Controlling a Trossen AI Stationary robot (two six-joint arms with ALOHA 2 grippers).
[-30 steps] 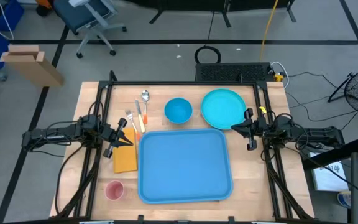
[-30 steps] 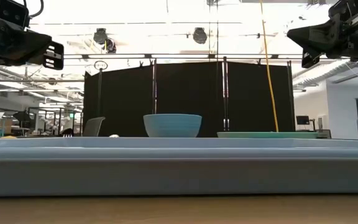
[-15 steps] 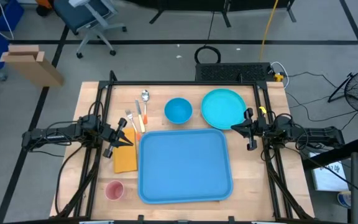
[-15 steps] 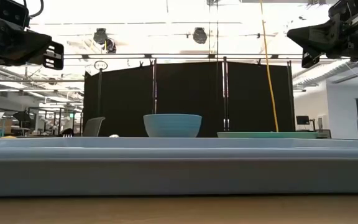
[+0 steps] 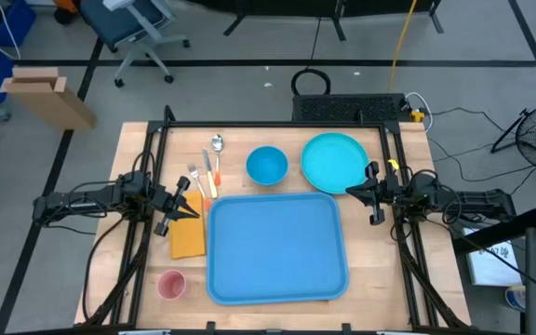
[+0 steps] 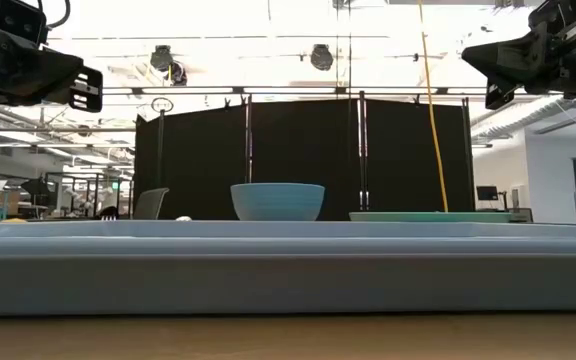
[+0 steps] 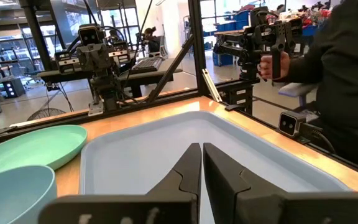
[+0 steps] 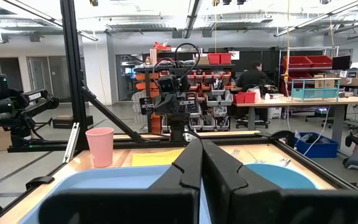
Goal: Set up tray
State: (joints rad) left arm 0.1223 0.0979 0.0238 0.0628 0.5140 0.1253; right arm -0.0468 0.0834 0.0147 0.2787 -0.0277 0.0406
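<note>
The large blue tray (image 5: pixel 277 247) lies flat in the middle of the table, also in the left wrist view (image 7: pixel 185 149) and as a long rim in the low view (image 6: pixel 288 265). My left gripper (image 5: pixel 182 207) hovers shut at the tray's left side, above the orange napkin (image 5: pixel 188 234). My right gripper (image 5: pixel 368 193) hovers shut at the tray's right side, near the teal plate (image 5: pixel 335 160). A blue bowl (image 5: pixel 266 165), a pink cup (image 5: pixel 171 284) and cutlery (image 5: pixel 207 169) rest on the table.
The bowl and plate stand just beyond the tray's far edge, with a spoon, an orange-handled knife and a fork left of them. The pink cup stands at the near left corner. Black frame posts (image 5: pixel 161 130) edge the table. A person (image 7: pixel 347 81) stands beyond the near side.
</note>
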